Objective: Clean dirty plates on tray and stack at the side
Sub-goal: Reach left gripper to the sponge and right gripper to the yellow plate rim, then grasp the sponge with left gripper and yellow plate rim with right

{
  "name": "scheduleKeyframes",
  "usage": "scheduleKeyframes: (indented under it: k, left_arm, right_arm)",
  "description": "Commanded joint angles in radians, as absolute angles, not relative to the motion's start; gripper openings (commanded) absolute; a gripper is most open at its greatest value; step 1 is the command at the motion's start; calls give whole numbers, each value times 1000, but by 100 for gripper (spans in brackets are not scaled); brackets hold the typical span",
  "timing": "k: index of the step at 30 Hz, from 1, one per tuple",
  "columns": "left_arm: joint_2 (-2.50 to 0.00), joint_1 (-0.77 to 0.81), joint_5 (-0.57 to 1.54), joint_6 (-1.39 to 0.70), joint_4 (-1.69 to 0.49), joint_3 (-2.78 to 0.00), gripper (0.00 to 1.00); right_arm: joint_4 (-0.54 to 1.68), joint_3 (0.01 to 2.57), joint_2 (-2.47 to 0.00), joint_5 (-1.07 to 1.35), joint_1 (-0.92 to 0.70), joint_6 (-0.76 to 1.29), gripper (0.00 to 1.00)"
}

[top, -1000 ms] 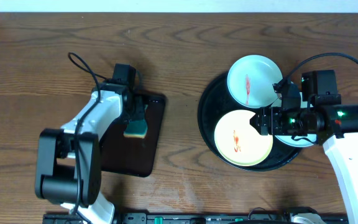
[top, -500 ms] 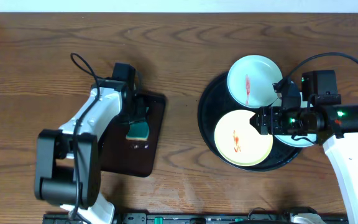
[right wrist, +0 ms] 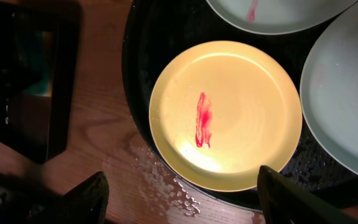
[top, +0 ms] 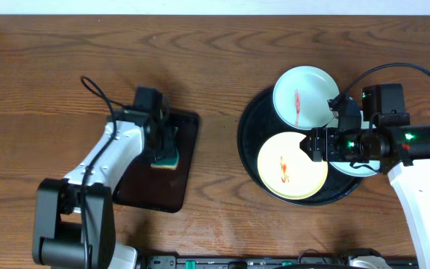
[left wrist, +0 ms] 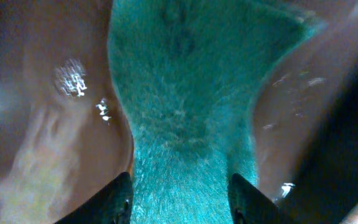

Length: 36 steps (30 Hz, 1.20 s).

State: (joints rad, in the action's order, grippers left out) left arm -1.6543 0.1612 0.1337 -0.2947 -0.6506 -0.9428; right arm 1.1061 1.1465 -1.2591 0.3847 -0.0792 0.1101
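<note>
Plates [top: 302,96] lay flat and face up in the large round glossy black tray [top: 243,127], which sat on the brown wooden table [top: 215,60] towards its right edge. From overhead, the small round white plate [top: 308,82] was at the tray's far side, its red smear [top: 297,104] running lengthwise from far edge to near edge. The small round pale yellow plate [top: 275,153] lay nearer the near edge. A second white plate [top: 343,170] was mostly hidden under the right gripper [top: 310,146], which hung over the yellow plate's right rim. Left of centre, the left gripper [top: 166,149] was over a teal sponge [top: 168,159] on a small dark rectangular tray [top: 144,187], long axis far to near.

In the left wrist view, both fingertips [left wrist: 114,199] were open over the sponge, and it kept its width between them.

In the right wrist view, the right gripper [right wrist: 182,175] stood spread wide, holding nothing, above the pale yellow plate [right wrist: 247,106]. That plate's smear [right wrist: 202,119] ran top to bottom. Water droplets [right wrist: 160,183] dotted the wood beside the black tray [right wrist: 138,62].
</note>
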Motion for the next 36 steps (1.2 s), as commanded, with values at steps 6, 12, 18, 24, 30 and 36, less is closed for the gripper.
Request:
scheduleKeyframes:
  k: [6,12,18,24,30,36]
  left_arm:
    - [-1671,162,138,-315,-577,-871,8]
    - [-1659,145,138,-313,-711,-1006,7]
    - [-1645,145,139,-311,-830,-1137,27]
    - [-1647,145,89,-308,-802,-1091,41]
    - [-1647,147,72,-308,-619,-965,44]
    - [-1647,150,218,-393,-492,-883,42]
  right_arm:
    - [1105,1163,-1262,380,-78,121,74]
    - [1124,1163,-1262,336,-78,178,74]
    - [1155,1116,-1262,222,-78,234,74]
    - [1096,951,-1264,94,-78,366,69]
    - [941,831,-1264,139,-77,295,69]
    - [901,816,-1264,139,-39,271,69]
